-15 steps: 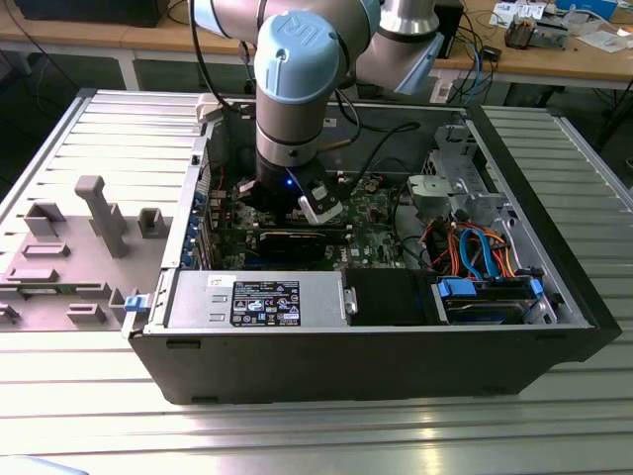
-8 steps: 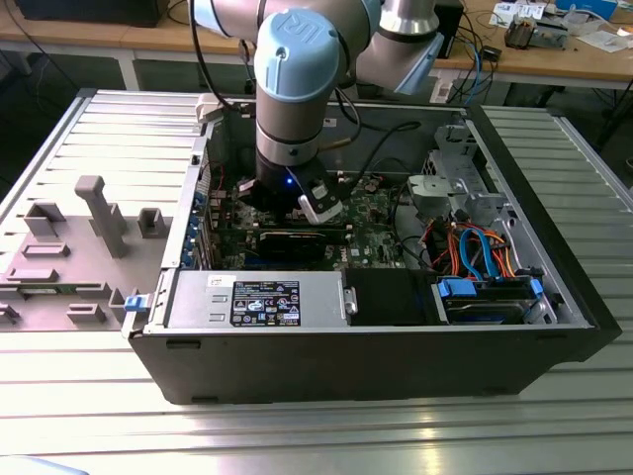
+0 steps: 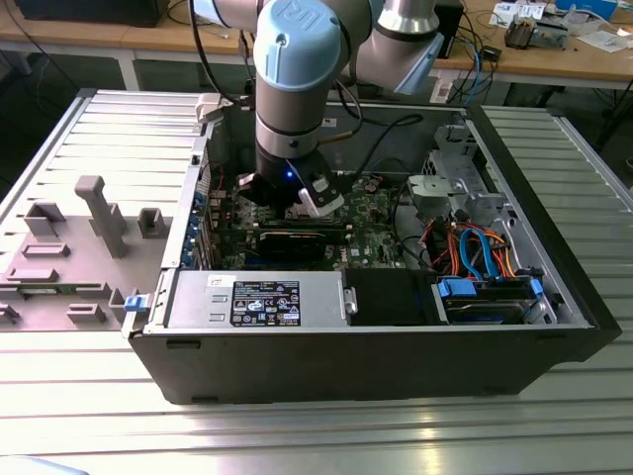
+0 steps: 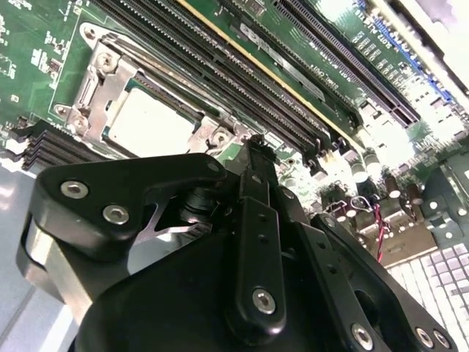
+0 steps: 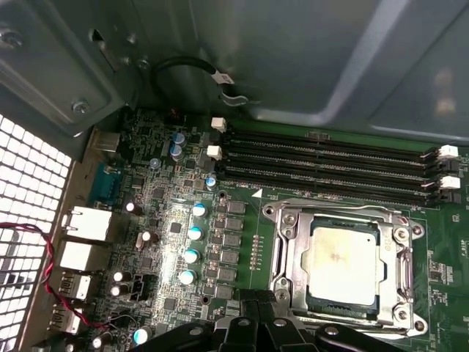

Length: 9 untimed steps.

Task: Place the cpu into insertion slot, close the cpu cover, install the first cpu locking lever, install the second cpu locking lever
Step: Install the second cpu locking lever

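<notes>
The cpu (image 5: 341, 262), a silvery-grey square, lies flat in the insertion slot (image 5: 308, 287) on the green board (image 5: 442, 273). The cpu cover (image 5: 292, 253), a silvery metal frame, lies down around the chip. The second wrist view has the cpu (image 4: 150, 121) framed by the cover (image 4: 95, 82) as well. My gripper (image 5: 259, 297) hangs just above the board beside the socket's edge, fingers together and holding nothing. Its black body and narrow tip (image 4: 255, 143) stand close to the socket corner. In the exterior view the gripper (image 3: 297, 201) is down inside the open computer case.
Long black memory slots (image 5: 330, 158) run beside the socket. Capacitors (image 5: 192, 235) and rear ports (image 5: 84, 224) lie on its other side. The case wall (image 5: 308, 59) rises behind the slots. A power supply (image 3: 257, 300) and drive cables (image 3: 475, 247) fill the case front and right.
</notes>
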Available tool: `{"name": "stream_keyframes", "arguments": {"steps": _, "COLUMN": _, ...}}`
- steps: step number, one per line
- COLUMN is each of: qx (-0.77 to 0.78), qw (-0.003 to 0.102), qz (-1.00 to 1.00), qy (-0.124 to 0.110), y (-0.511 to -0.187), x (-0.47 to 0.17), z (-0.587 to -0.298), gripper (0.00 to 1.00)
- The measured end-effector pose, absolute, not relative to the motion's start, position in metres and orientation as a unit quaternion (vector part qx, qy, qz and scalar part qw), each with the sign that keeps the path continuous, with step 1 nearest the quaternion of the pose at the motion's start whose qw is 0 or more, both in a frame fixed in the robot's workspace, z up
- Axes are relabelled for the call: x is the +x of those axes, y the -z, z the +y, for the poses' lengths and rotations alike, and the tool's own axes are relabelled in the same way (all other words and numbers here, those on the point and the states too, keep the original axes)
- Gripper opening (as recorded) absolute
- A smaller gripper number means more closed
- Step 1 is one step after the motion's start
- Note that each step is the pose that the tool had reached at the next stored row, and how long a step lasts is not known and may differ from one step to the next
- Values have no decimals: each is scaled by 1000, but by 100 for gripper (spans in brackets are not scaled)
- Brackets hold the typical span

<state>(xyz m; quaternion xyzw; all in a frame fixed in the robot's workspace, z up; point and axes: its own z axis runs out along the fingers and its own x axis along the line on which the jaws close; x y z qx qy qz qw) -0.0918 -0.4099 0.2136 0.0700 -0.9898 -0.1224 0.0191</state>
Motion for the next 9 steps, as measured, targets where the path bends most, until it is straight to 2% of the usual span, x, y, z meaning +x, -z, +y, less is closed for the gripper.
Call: {"name": "stream_keyframes", "arguments": {"steps": 9, "qx": 70, "qw": 19, "qz": -990, "qy": 122, "y": -218, "x": -92, "z": -410, "gripper": 11}}
